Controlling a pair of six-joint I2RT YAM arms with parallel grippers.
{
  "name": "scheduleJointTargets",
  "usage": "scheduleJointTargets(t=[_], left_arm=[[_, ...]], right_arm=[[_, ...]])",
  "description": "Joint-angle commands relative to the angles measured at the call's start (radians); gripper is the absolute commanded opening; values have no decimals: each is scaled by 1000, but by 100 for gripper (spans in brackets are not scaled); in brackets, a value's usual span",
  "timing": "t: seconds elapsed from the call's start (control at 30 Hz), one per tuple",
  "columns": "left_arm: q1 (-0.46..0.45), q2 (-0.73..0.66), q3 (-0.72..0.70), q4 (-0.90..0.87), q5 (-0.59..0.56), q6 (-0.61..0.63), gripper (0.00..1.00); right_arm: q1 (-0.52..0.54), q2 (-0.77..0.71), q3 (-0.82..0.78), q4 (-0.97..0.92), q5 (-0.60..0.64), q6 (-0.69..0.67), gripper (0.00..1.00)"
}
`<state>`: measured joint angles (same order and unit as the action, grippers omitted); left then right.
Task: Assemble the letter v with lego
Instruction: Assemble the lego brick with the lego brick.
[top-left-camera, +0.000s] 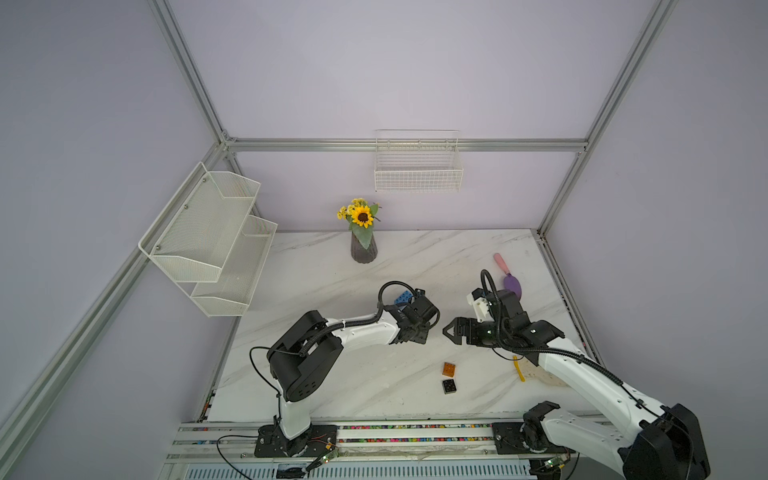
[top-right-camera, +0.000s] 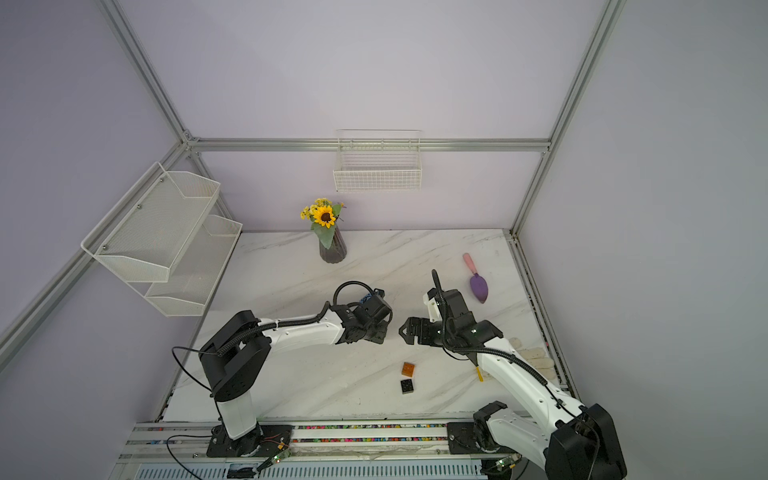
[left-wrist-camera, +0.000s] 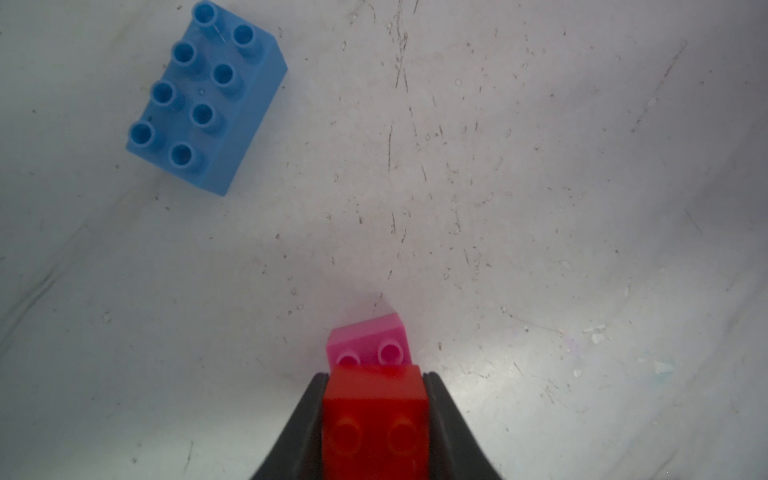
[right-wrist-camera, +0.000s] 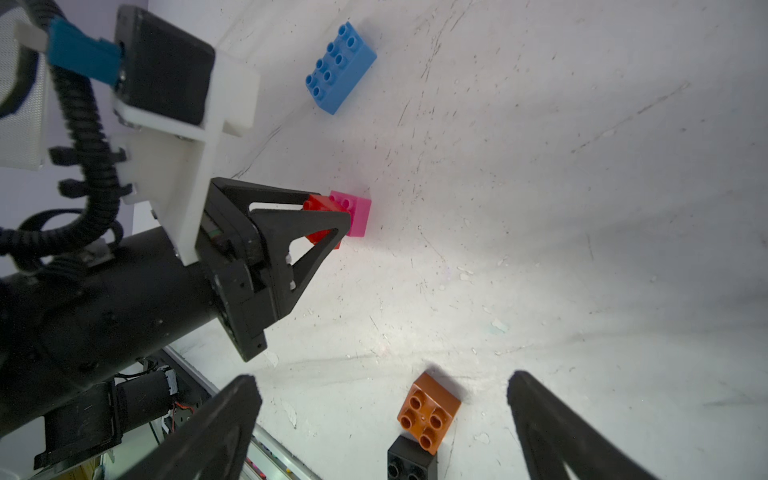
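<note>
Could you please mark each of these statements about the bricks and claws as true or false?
1. The left claw is shut on the red brick. True.
2. The pink brick is joined to the blue brick. False: the pink brick meets the red brick, and the blue brick lies apart, alone on the table.
3. The right claw holds the orange brick. False: the right claw is open and empty, and the orange brick lies on the table.
4. The trowel lies on the table, in neither claw. True.
</note>
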<state>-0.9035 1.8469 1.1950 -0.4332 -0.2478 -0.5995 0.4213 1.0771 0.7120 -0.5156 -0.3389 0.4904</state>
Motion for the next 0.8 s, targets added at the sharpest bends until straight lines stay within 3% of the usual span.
scheduleJointTargets(t=[0.0, 0.77], left_arm=[[2, -8, -31, -13, -5, -52, 13], [-57, -23, -31, -93, -29, -163, 13]], right_arm=[[-4, -11, -9, 29, -12, -13, 97], [-4, -35, -23, 45, -43, -4, 97]])
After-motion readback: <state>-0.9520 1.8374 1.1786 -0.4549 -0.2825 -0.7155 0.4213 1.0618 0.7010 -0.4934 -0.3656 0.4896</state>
